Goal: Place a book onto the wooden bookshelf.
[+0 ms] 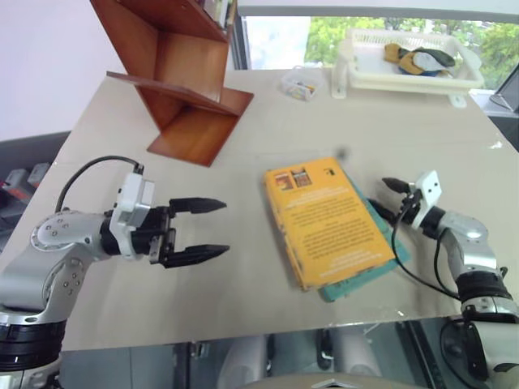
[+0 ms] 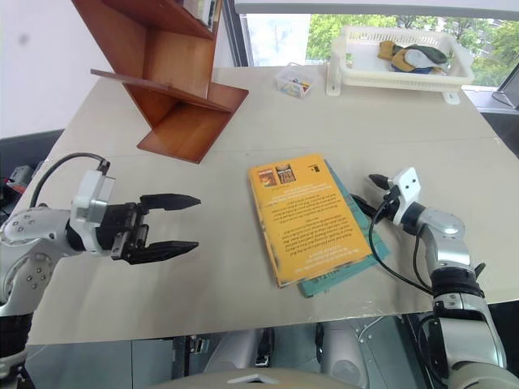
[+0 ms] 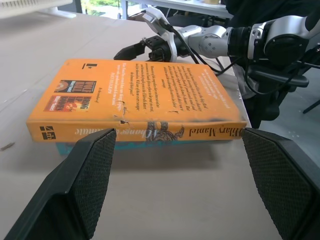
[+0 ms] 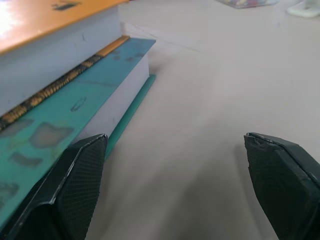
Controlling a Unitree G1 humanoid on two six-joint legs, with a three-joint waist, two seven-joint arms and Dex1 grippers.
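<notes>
Left claw (image 1: 203,229) is wide open, holding nothing, hovering over the bench (image 1: 243,292) with its fingers pointing toward the book (image 1: 327,220) and well clear of it. Right claw (image 1: 388,198) is also open and empty, low over the bench just beside the book stack's right edge; one finger sits near the teal book (image 4: 60,125), and whether it touches cannot be told.

The book lies flat, back cover up, on top of the teal book, roughly mid-bench toward the right. Its yellow-orange cover carries a block of small black text, too small to read. Two small cover pictures sit at the far end, toward the wooden bookshelf (image 1: 182,81); the left wrist view shows large "BRING" lettering on them, the rest unclear. The spine faces the left claw and reads "Hilary Mantel"; a decorated title word beside it is partly worn and not legible. A small black publisher mark sits at the spine's end, and another on the cover corner. White page edges show in the right wrist view.

The teal book pokes out under the near and right edges and has the patterned orange-black edge of the upper book's bottom cover lying on it.

The wooden bookshelf stands at the bench's far left, its slanted boards zigzagging, with some books in the top compartment. A white basket (image 1: 405,77) holding cloth items is at the far right, with a small clear container (image 1: 298,84) between the two.
</notes>
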